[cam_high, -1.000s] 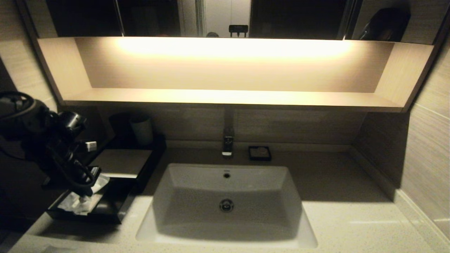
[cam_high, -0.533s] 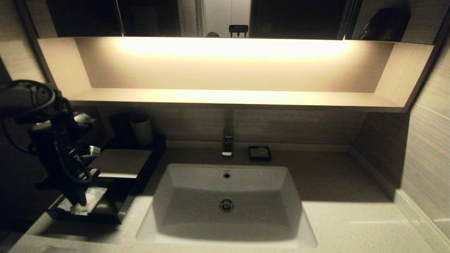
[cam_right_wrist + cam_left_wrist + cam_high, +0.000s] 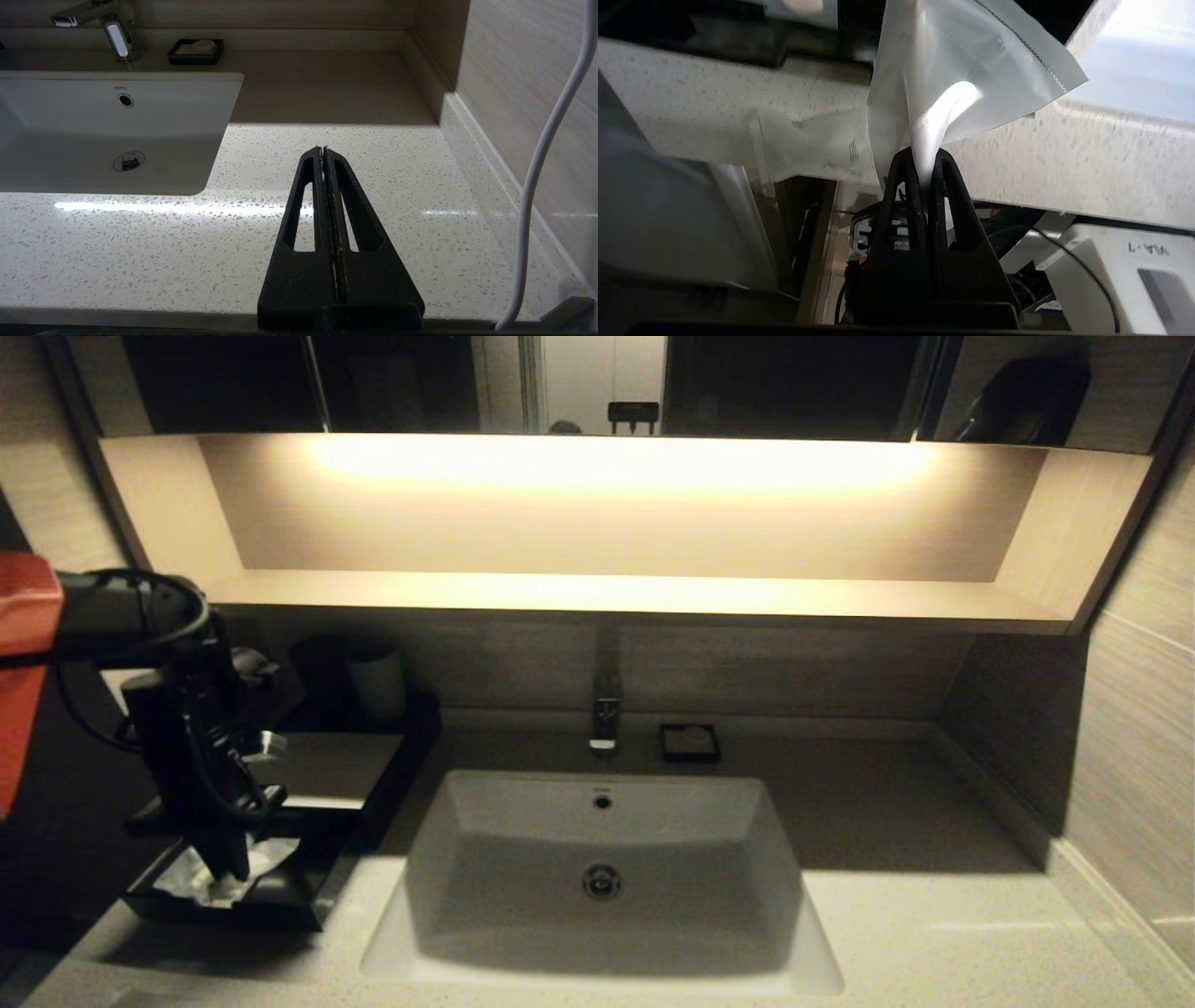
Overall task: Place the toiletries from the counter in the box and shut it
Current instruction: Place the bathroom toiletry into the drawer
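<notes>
Head view: the left gripper [image 3: 227,875] is pointed down into the drawer of the box [image 3: 322,775], its fingers clamped on a clear-wrapped sachet [image 3: 966,74]. More toiletries [image 3: 187,879] are seen just beside its tips in that drawer. The right gripper [image 3: 323,150], pressed shut and holding nothing, is parked above the counter [image 3: 373,154], the basin [image 3: 93,130] off to one side.

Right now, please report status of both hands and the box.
Left hand shut on clear plastic sachet, above open black drawer. Right hand shut, idle over speckled counter. Nothing blocking.
</notes>
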You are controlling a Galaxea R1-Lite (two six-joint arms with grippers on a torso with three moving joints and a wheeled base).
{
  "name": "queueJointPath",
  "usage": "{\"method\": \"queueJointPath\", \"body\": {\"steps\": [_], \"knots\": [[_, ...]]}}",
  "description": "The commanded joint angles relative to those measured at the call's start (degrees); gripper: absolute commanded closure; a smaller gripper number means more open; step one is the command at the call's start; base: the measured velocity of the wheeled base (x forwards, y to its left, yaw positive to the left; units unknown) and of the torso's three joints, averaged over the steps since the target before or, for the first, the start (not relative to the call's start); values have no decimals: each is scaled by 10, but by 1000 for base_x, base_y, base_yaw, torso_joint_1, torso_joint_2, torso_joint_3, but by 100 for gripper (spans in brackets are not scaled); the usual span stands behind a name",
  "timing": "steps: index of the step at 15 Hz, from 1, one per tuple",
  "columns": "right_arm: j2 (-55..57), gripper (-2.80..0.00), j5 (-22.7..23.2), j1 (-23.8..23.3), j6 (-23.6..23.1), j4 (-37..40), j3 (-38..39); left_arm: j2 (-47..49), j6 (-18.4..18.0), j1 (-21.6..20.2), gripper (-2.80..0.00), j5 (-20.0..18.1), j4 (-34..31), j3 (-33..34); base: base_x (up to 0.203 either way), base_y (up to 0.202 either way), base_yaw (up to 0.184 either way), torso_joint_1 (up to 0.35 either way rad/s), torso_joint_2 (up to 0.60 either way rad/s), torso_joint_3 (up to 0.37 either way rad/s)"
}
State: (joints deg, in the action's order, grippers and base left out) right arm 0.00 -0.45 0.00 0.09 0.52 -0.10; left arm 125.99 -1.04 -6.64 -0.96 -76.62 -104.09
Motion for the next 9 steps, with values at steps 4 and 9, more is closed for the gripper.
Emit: {"method": "queueJointPath", "body": {"steps": [4,9], "knots": [[0,0,0,0,0,0,0,42,8,0,0,-1,-5,-34,0,0,0,0,0,0],[0,0,0,0,0,0,0,65,14,0,0,0,-4,-68,0,0,0,0,0,0]]}}
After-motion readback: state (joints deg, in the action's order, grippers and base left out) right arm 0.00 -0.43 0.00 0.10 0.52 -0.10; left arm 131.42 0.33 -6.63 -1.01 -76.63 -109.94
